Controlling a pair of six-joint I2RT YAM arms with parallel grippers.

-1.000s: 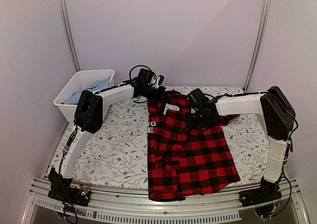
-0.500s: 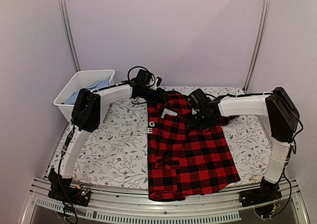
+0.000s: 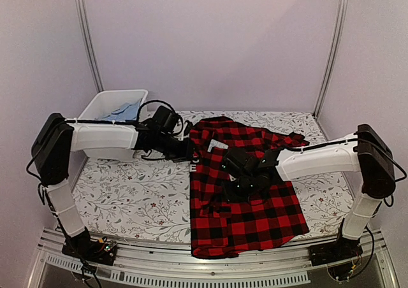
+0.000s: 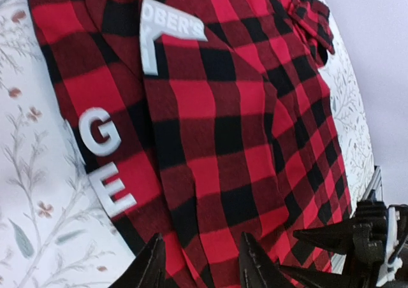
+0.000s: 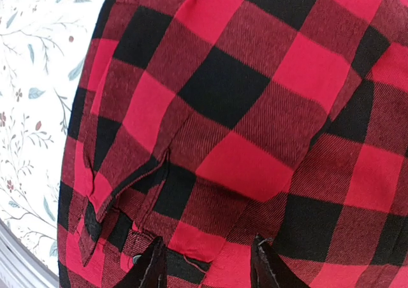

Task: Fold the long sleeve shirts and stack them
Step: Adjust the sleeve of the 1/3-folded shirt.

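Top external view is showing the red-and-black checked long sleeve shirt [image 3: 255, 205] lying flat on the flowered tabletop [image 3: 140, 192], its collar toward the far side. Its hem is reaching the near edge and seems to be drooping over it. One sleeve [image 3: 290, 138] is trailing off at the far right. A white bin [image 3: 102, 103] holding blue cloth [image 3: 127, 113] is sitting at the far left, well apart from the shirt.

The left fingers [image 4: 156, 266] are hovering at the shirt's left edge, near the white letters [image 4: 105, 160] and the lettered tag [image 4: 169, 33]. They are standing parted and gripping nothing. The right fingers [image 5: 156, 266] are hanging over the middle of the shirt, above a buttoned cuff or placket [image 5: 127, 192], likewise spread and empty.

The risks look like these:
- **One layer only:** the cloth is lying in more than one layer along the left side, so a shallow pinch would lift just the top ply and spoil the fold.
- **Dragging:** a pull toward the near edge could be drawing the overhanging hem further off until the whole shirt is sliding down.
- **Loose sleeve:** left out, it would be bulging from the finished fold.
- **Crowding:** both arms are working close together over the same cloth, so crossing paths could be bumping one wrist against the other.
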